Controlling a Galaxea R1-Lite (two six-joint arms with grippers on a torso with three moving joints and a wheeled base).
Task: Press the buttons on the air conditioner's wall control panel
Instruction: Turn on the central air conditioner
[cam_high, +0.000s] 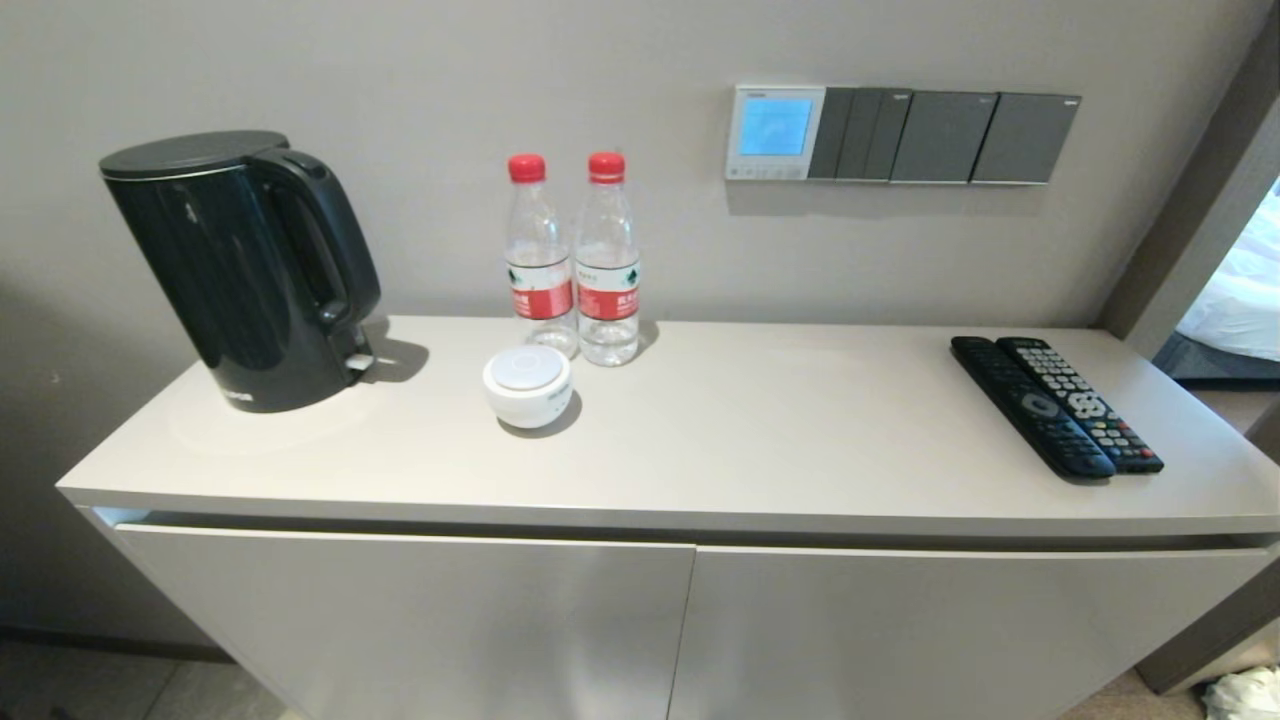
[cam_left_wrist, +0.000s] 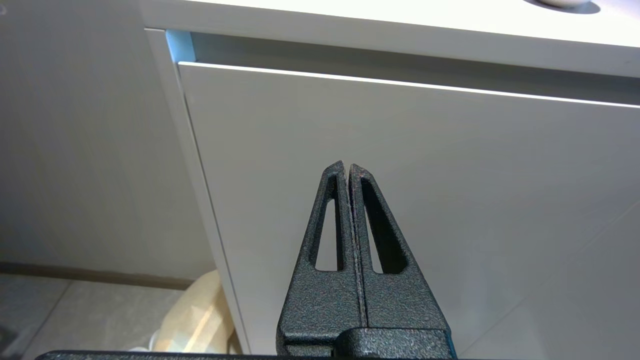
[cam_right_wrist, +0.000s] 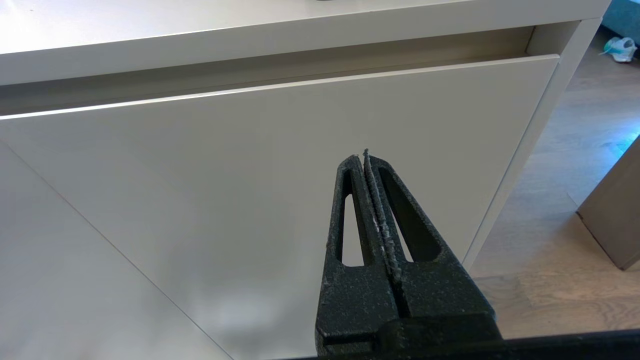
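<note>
The air conditioner's wall control panel (cam_high: 776, 132) is mounted on the grey wall in the upper right-centre of the head view, a small white-framed square with a light-blue screen. The buttons (cam_high: 765, 172) run as a row of tiny pale keys along its lower edge, too small to tell apart or count. Touching its right side, a row of dark grey switch plates (cam_high: 945, 136) stretches toward the upper right.

Neither arm shows in the head view. The left gripper (cam_left_wrist: 347, 167) appears only in the left wrist view, held low in front of the cabinet door (cam_left_wrist: 400, 200), its two black fingers pressed together with nothing between them, tips pointing up toward the counter edge. The right gripper (cam_right_wrist: 362, 156) appears only in the right wrist view, likewise low before the right cabinet door (cam_right_wrist: 250, 175), fingers pressed together on nothing, with pale residue along the seam between them. Both sit well below the panel and well apart from it.

On the counter (cam_high: 750, 430) below the panel, two black remote controls (cam_high: 1055, 403) lie side by side at the right. Left of the panel, two clear water bottles (cam_high: 573, 260) with red caps stand upright against the wall, just beside each other, with a small white round lidded container (cam_high: 527, 386) in front of them. A black electric kettle (cam_high: 240, 265) stands at the far left. A doorway at the right edge is cut off by the frame.
</note>
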